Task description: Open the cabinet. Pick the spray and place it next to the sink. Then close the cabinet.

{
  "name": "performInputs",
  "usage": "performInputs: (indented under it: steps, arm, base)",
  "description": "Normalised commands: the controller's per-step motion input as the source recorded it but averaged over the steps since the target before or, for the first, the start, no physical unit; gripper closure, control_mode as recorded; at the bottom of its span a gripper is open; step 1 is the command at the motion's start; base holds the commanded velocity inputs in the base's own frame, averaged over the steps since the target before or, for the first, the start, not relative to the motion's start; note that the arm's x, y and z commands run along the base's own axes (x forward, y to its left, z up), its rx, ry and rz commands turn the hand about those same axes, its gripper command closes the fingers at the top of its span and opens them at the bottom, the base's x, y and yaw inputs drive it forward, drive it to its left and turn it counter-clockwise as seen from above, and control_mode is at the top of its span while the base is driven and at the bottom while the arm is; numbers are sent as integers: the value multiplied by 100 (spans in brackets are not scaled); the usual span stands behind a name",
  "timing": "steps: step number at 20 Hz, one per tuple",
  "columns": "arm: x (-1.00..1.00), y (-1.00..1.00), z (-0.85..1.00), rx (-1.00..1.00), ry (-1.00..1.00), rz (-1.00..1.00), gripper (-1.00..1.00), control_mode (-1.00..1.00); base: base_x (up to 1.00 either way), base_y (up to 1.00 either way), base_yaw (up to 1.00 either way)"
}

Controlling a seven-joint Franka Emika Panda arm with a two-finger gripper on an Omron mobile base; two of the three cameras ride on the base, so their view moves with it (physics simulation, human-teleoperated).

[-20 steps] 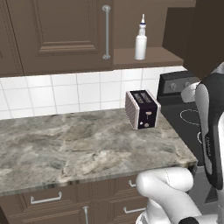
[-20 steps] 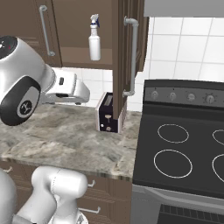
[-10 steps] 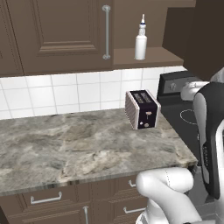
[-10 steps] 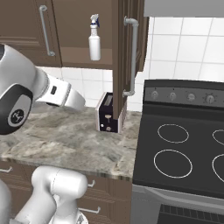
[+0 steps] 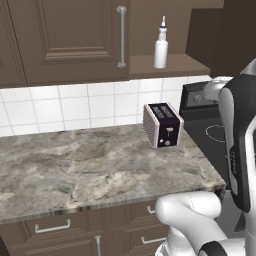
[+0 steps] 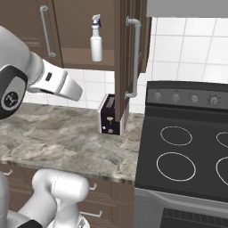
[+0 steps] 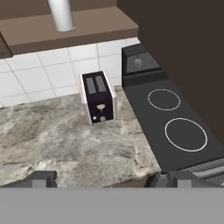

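Note:
The cabinet [image 5: 65, 35] is dark brown. Its right door [image 6: 126, 53] stands swung open, edge-on in the right base view, with a silver bar handle [image 6: 135, 58]. On the open shelf the white spray [image 5: 160, 47] stands upright, also seen as spray [image 6: 96, 42]. In the hand view the bottom of the spray [image 7: 61, 15] sits at the top, far above my gripper [image 7: 109, 179], which is open with nothing between its fingertips [image 7: 41, 179]. The open door [image 7: 183, 43] fills the upper right there. The sink is out of view.
A black-and-silver toaster [image 5: 162, 125] stands on the marble counter [image 5: 75, 170] below the shelf. A black stovetop [image 6: 187, 151] with ring burners lies to the right. My white forearm [image 6: 51, 80] hangs over the counter's left part. Drawers [image 5: 52, 227] run under the counter.
My arm has swung up and to the left in the right base view. The spray, toaster and cabinet door have stayed put, and the gripper has stayed open.

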Motion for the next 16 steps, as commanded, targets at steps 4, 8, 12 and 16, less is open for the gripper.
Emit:
performInputs:
  steps: [4, 8, 12, 16]
  arm:
    - [39, 0, 0, 13, 0, 0, -100, -100]
    - [57, 3, 0, 14, -2, 0, -100, -100]
    - [54, 13, 15, 8, -5, 0, -100, -100]
    - [56, 15, 20, 6, -8, 0, -100, -100]
  base:
    - [0, 0, 0]
    - [0, 0, 0]
    - [0, 0, 0]
    - [0, 0, 0]
